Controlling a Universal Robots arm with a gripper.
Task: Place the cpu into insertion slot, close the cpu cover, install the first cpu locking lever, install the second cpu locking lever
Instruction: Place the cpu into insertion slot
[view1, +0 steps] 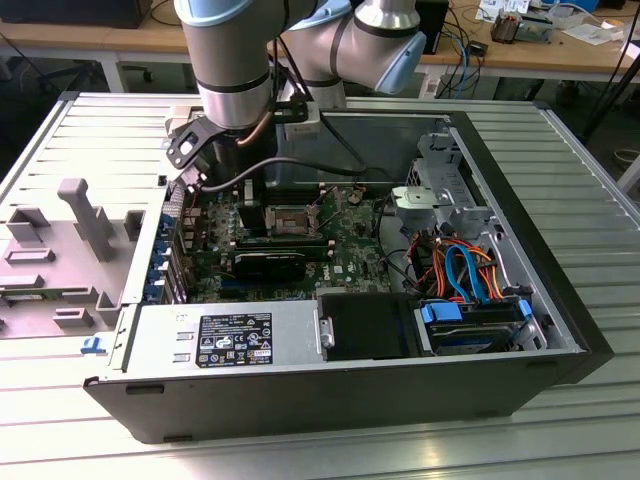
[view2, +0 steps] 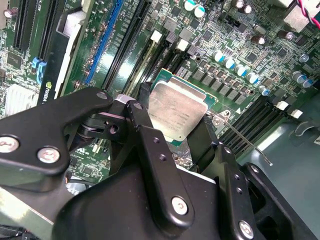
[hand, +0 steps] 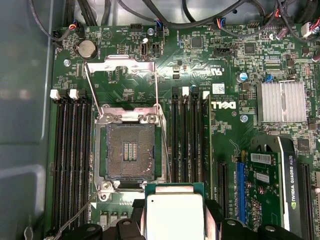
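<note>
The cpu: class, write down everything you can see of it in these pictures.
The cpu is a small flat square chip: dull silver metal top with faint print, green board edge showing round it. The gripper holds it by two opposite sides between black fingers. It hangs above the motherboard, beside the open insertion slot, not yet seated.

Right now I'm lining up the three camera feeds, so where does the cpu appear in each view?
Exterior view: too small to tell, somewhere under the arm.
First wrist view: the cpu lies next to the open insertion slot, not in it.
Second wrist view: the cpu is held by the gripper.
Shared landmark: the black graphics card.
</note>
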